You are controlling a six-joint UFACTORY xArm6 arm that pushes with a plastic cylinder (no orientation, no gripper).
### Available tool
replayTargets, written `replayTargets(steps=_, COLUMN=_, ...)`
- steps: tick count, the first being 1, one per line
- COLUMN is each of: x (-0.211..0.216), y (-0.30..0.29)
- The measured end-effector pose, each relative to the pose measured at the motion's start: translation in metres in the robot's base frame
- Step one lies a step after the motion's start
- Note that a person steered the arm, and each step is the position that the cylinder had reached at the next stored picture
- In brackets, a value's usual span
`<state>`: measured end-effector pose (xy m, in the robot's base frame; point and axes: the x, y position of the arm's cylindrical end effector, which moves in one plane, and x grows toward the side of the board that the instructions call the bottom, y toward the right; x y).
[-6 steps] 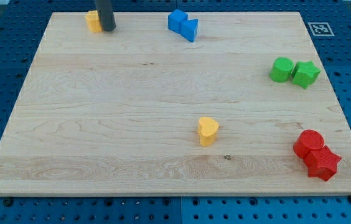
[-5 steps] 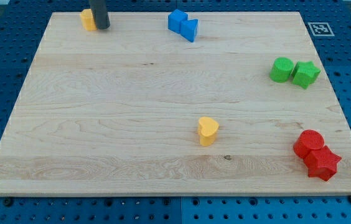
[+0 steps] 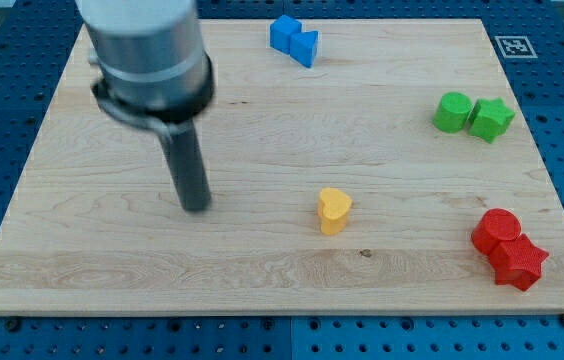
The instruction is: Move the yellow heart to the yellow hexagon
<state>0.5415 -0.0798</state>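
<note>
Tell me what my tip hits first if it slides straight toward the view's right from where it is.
Most likely the yellow heart: my tip sits to its left at about the same height, with bare board between them.

Two blue blocks (image 3: pixel 294 40), their shapes hard to make out, are seen touching at the wooden board's (image 3: pixel 262 270) top edge. A green cylinder (image 3: pixel 452 111) and green star (image 3: pixel 491 118) are set side by side at the view's right. A red cylinder (image 3: pixel 496 231) and red star (image 3: pixel 520 263) are pressed together near the bottom right corner.

One yellow heart (image 3: pixel 334 210), two blue blocks (image 3: pixel 284 32) (image 3: pixel 305 47), two green blocks (image 3: pixel 452 111) (image 3: pixel 491 119), two red blocks (image 3: pixel 496 230) (image 3: pixel 519 264).
</note>
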Motion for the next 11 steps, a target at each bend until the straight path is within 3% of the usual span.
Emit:
replayTargets(steps=1, x=0.065, y=0.066)
replayTargets(steps=3, x=0.076, y=0.091)
replayTargets(steps=6, x=0.013, y=0.133)
replayTargets(steps=11, x=-0.147, y=0.136)
